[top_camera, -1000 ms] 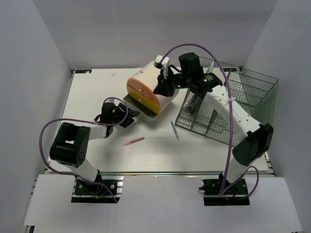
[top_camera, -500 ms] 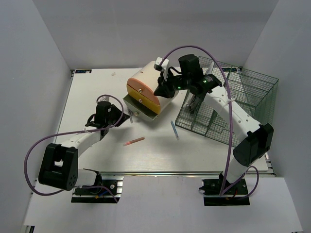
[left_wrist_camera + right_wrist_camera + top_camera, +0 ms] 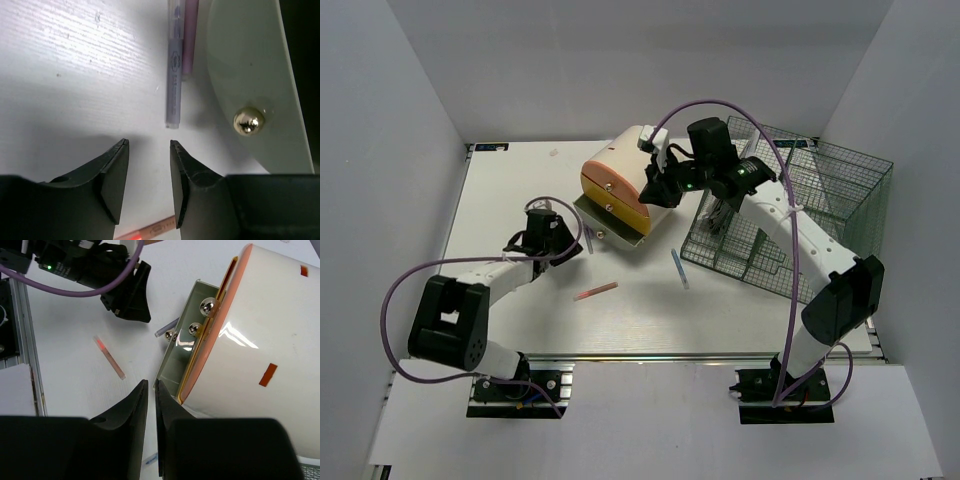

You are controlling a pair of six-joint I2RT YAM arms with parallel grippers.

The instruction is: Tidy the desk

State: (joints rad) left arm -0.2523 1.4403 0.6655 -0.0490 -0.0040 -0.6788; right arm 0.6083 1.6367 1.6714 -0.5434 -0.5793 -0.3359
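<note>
White desk [image 3: 720, 322] enclosed by plain grey walls [image 3: 620, 70].

Print on the grey pen [image 3: 173, 75] seems too blurred to read.

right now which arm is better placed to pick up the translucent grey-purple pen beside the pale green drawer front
Left. The left gripper is open and aimed at the grey-purple pen lying just beyond it on the white desk. The right gripper hovers by the cream orange-rimmed container, farther away.
</note>
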